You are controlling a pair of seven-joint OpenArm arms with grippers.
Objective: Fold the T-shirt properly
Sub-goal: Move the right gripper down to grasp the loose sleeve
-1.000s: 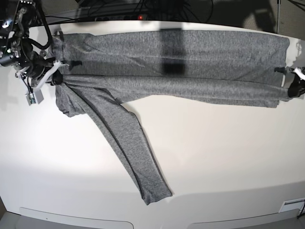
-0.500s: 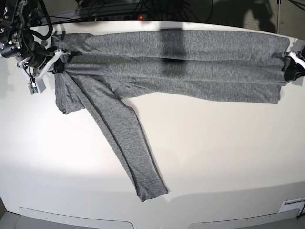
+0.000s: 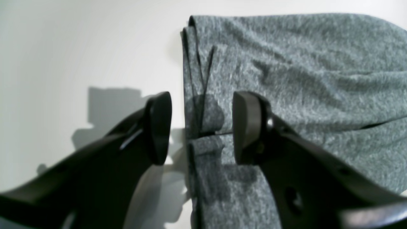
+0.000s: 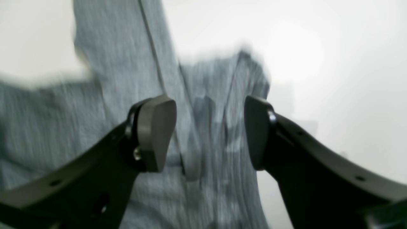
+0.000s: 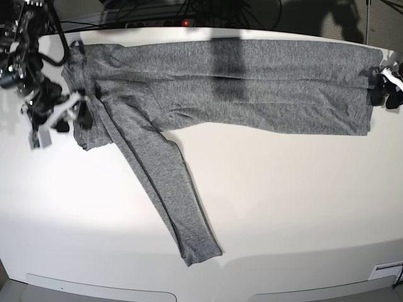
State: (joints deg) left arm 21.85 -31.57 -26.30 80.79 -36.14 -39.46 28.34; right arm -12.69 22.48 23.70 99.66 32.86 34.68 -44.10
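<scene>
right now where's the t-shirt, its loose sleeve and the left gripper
T-shirt (image 5: 252,82), base view, middle of the folded body.
loose sleeve (image 5: 167,189), base view, mid-length of the sleeve lying diagonally on the table.
left gripper (image 3: 201,130), left wrist view, gap between its open fingertips, over the shirt's edge.

We see bright light on the white table (image 5: 283,189), with a shiny patch on its left side. A dark shadow band crosses the T-shirt (image 5: 252,82). The table edges curve like a fisheye. The right wrist picture is smeared, maybe from moving; the left wrist one looks sharper.
</scene>
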